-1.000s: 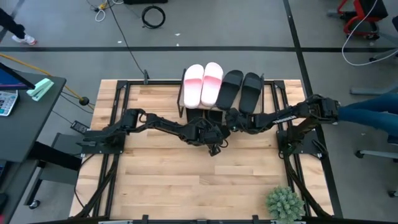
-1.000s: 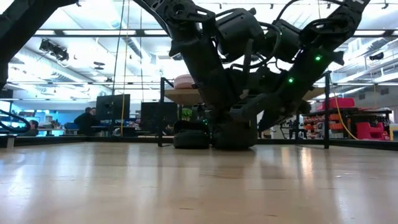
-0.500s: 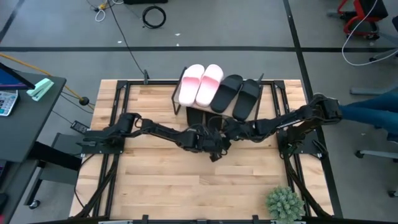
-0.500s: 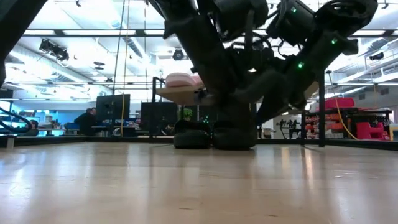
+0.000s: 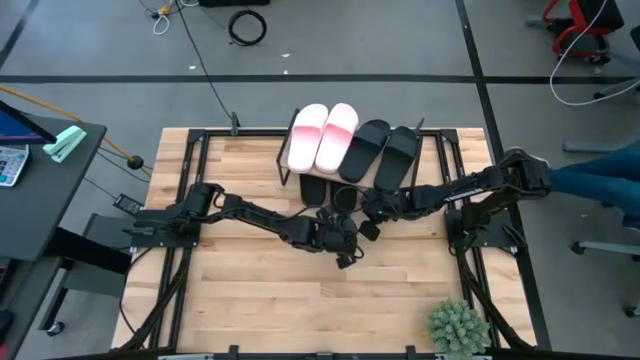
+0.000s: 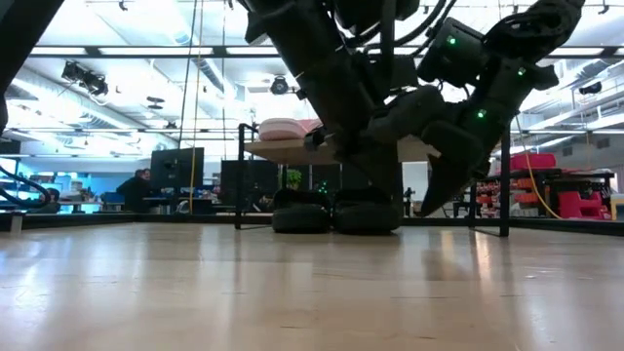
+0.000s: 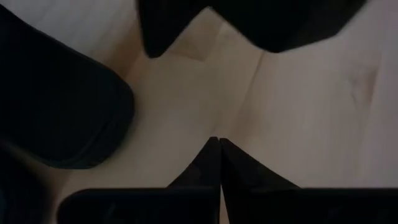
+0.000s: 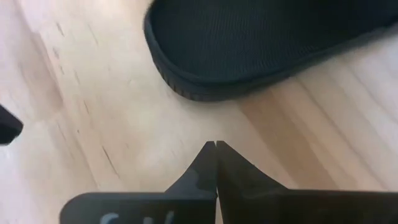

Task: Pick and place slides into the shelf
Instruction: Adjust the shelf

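The shelf (image 5: 352,178) stands at the table's far middle. On its slanted top board lie two pink slides (image 5: 322,135) and two black slides (image 5: 385,150). Two more black slides (image 6: 300,216) (image 6: 366,214) rest sole-down on the table under it. My left gripper (image 5: 346,246) (image 7: 219,142) is shut, pointing down over bare wood just near of the shelf, with a black slide (image 7: 62,106) beside it. My right gripper (image 5: 368,222) (image 8: 215,145) is shut too, close to its right, with the heel of a black slide (image 8: 267,43) just ahead of it.
A green spiky plant (image 5: 458,328) sits at the table's near right corner. Black frame rails (image 5: 180,200) run along the left and right sides. Bare wood (image 5: 300,300) fills the table's near half. People and desks show in the room beyond.
The shelf has slid toward the table's left and turned slightly, its load staying on the board. Both grippers have drawn back from under it toward the near edge. The right one first went left, then came back to the right.
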`<state>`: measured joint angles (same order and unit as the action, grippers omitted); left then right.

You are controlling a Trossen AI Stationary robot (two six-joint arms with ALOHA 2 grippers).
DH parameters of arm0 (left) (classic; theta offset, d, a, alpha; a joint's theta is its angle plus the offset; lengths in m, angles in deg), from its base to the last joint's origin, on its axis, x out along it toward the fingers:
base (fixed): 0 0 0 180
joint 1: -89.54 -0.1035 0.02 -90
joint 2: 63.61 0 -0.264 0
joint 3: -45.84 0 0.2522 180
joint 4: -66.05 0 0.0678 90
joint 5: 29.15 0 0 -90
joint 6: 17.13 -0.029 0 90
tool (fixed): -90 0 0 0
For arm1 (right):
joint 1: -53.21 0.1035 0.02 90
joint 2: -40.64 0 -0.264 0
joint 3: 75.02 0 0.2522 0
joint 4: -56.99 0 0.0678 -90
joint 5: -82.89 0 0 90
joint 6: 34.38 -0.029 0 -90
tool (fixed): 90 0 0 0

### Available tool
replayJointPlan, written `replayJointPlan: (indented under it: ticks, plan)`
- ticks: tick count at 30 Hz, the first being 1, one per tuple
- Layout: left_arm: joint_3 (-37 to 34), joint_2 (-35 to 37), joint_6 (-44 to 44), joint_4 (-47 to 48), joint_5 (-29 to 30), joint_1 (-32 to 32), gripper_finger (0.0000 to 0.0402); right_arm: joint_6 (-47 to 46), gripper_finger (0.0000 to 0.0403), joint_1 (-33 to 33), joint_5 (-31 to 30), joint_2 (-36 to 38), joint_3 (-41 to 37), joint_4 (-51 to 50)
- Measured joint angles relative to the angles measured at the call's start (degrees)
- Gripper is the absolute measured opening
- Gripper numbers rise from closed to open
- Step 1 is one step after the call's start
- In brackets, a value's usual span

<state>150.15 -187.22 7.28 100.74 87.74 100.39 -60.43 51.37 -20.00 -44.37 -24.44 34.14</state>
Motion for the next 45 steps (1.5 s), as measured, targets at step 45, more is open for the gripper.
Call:
replayJointPlan:
  ticks: [45]
  plan:
    - [0.0,0.7,-2.6,9.1,0.0,4.5,0.0004,-4.5,0.0000,36.5,-32.0,4.2,-0.1,-0.8]
